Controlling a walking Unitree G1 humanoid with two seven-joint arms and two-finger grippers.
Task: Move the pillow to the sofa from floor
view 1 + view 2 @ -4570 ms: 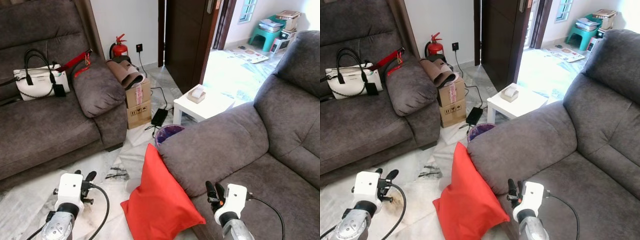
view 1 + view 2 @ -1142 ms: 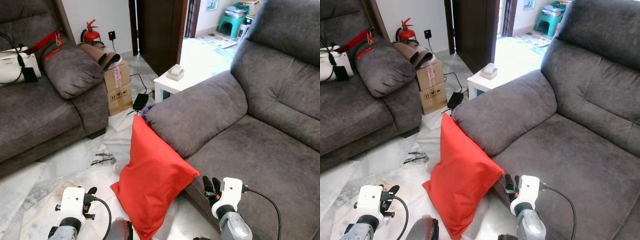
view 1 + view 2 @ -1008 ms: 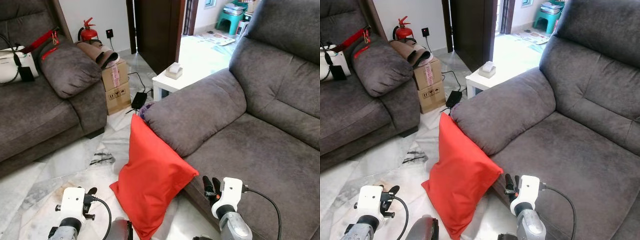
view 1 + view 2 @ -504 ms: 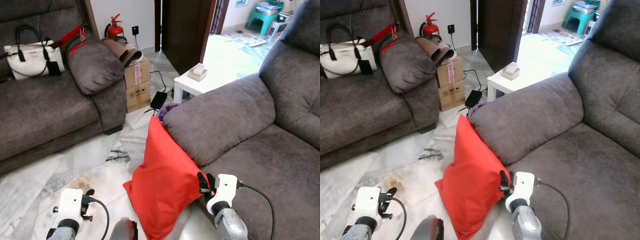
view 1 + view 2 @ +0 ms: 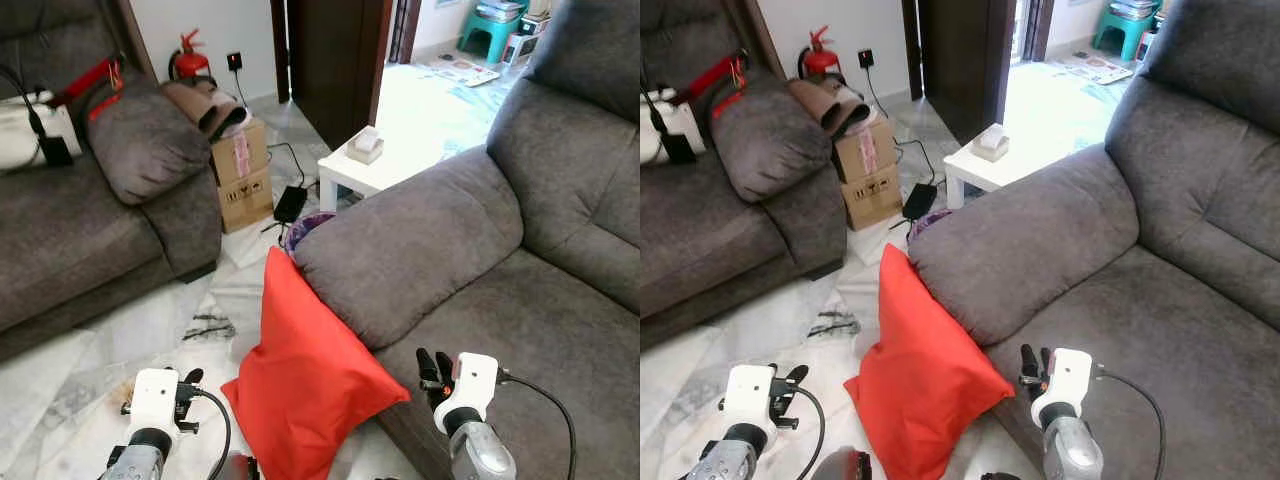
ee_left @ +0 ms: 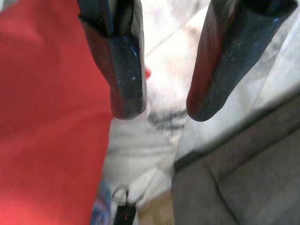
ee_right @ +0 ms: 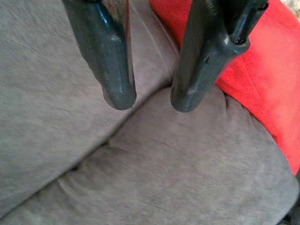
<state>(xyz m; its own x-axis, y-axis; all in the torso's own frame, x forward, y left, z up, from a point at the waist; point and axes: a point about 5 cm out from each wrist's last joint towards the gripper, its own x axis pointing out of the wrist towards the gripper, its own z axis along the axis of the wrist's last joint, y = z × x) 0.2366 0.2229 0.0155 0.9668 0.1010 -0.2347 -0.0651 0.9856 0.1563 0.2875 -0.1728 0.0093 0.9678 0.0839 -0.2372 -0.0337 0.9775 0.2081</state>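
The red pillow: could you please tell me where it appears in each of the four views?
Left eye view: pillow low centre, on the floor against the sofa arm.
Right eye view: low, left of centre.
Left wrist view: fills one side beside the left gripper.
Right wrist view: a red strip along one edge.
Shared landmark: the grey sofa arm.

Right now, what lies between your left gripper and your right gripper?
The red pillow, standing on the marble floor against the sofa's armrest. Left gripper, right gripper; seen in the left eye view.
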